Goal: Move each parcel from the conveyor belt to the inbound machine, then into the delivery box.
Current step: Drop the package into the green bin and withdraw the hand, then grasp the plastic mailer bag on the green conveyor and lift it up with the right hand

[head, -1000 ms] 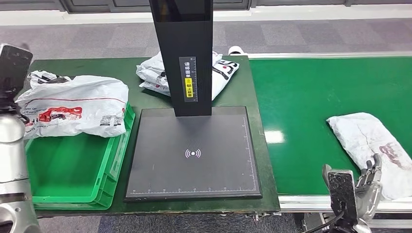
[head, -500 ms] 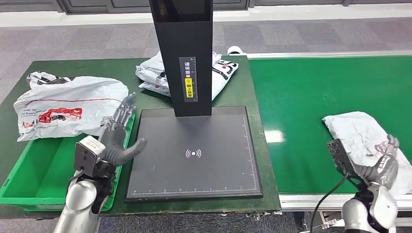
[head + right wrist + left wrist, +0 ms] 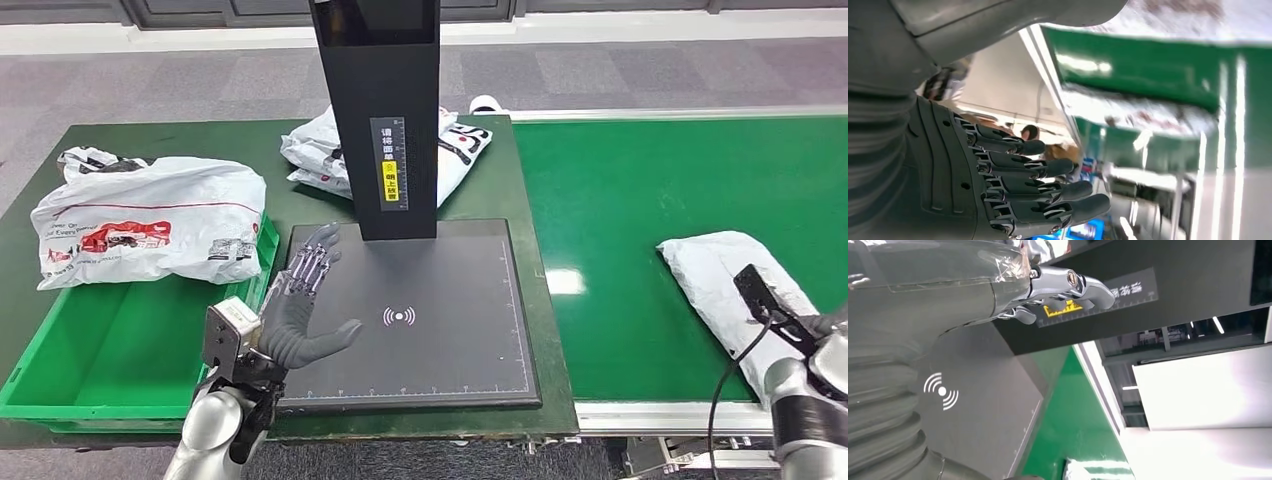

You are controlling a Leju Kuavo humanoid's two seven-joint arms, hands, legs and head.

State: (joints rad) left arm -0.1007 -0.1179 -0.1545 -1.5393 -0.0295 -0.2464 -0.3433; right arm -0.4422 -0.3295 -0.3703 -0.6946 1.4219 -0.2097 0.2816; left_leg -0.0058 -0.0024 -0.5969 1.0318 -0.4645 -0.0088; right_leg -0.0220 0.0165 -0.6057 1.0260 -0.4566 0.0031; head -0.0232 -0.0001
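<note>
one parcel (image 3: 150,222) seen in box (image 3: 120,350); belt parcel (image 3: 720,280) not yet gripped; left robot hand (image 3: 305,310) spread, empty; right robot hand (image 3: 1013,185) spread, empty.

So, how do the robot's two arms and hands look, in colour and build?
Both arms are silver metal tubes. The left hand has a grey palm and thumb with shiny silver, segmented fingers, behind a grey ribbed cover and a small silver box at the wrist. The right hand has black jointed fingers; a flat black module and a black cable sit at its wrist.
</note>
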